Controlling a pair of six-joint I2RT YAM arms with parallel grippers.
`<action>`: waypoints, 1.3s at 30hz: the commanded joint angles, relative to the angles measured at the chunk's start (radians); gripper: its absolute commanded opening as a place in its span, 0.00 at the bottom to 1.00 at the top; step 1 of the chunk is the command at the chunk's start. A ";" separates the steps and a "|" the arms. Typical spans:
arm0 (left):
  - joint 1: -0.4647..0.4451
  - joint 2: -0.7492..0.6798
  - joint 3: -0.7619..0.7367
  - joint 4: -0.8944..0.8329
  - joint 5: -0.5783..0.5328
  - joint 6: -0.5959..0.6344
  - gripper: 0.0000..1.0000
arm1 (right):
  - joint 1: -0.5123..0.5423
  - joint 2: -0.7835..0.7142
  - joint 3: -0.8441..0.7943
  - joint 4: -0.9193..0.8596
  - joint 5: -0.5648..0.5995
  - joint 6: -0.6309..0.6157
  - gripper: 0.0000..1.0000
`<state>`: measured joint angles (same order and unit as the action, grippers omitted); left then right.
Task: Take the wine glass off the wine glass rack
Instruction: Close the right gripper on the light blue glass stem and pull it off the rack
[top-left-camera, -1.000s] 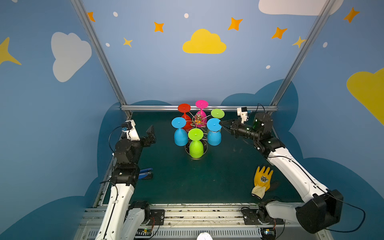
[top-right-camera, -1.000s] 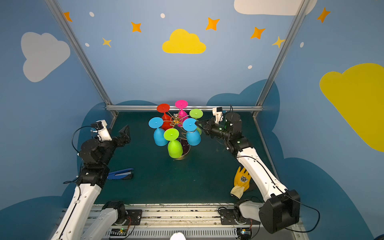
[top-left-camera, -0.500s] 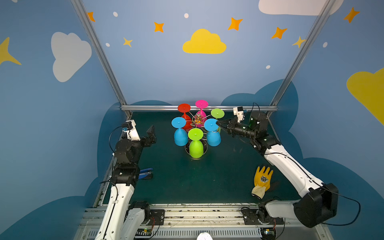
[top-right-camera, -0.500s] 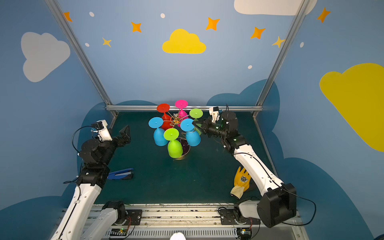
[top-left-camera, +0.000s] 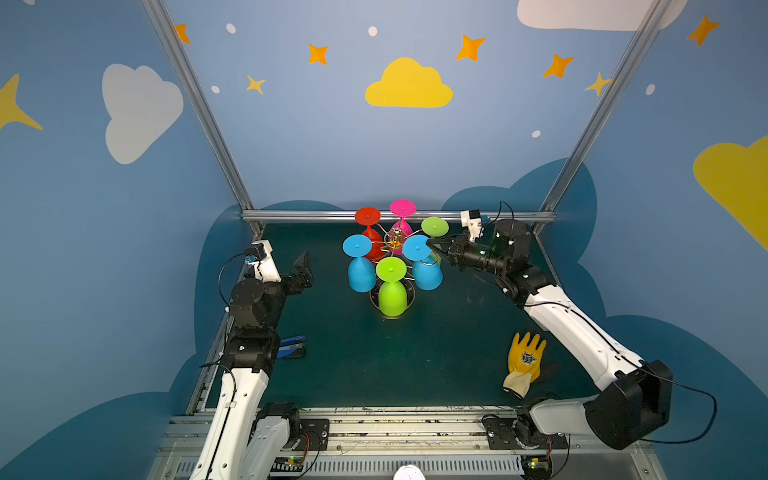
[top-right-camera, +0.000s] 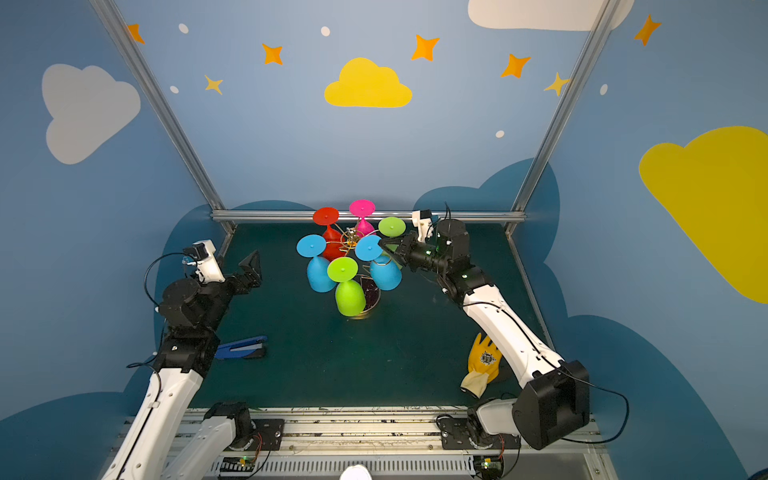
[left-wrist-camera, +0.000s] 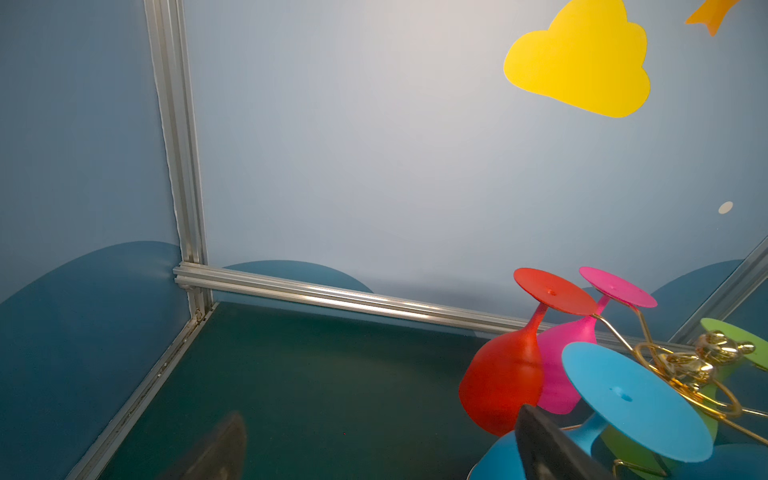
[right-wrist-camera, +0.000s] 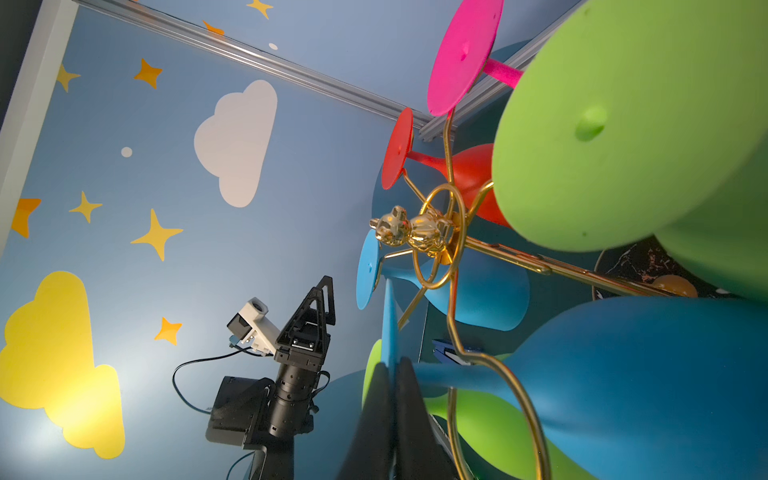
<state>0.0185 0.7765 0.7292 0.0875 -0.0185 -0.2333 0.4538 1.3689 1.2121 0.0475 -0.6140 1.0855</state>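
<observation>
Idling on the left, pinching on the right
left gripper (top-left-camera: 302, 266) gapes wide; mid-table the wine glass rack (top-left-camera: 395, 240) carries six upside-down glasses (top-left-camera: 392, 297); right gripper (top-left-camera: 432, 243) is clamped on the foot disc of the blue wine glass (top-left-camera: 428, 275) nearest it

We see the right arm (top-left-camera: 573, 328) swung left over the last second, its wrist now closer to the rack (top-left-camera: 395, 239). The right gripper (top-left-camera: 433, 243) went with it: its tips were just right of the right-hand blue glass (top-left-camera: 428, 272) and now sit further in, over the rim of that glass's foot (top-left-camera: 417, 248). The foot has slid left toward the hub of the rack in both top views. The gap between it and the near green glass (top-left-camera: 391, 269) is smaller. Only the foot end shifted, so the blue glass now leans more toward the hub.
</observation>
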 joint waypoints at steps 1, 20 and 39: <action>-0.003 -0.011 -0.005 0.003 -0.006 -0.001 0.99 | 0.018 0.011 0.042 0.018 0.007 -0.040 0.00; -0.003 -0.006 -0.008 0.004 -0.011 -0.003 0.99 | 0.041 -0.064 0.014 -0.113 0.073 -0.128 0.00; -0.001 0.010 0.061 -0.084 0.019 -0.081 0.99 | 0.019 -0.331 -0.137 -0.333 0.156 -0.230 0.00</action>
<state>0.0174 0.7818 0.7368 0.0525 -0.0433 -0.2615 0.4862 1.0916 1.0969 -0.2260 -0.4816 0.8959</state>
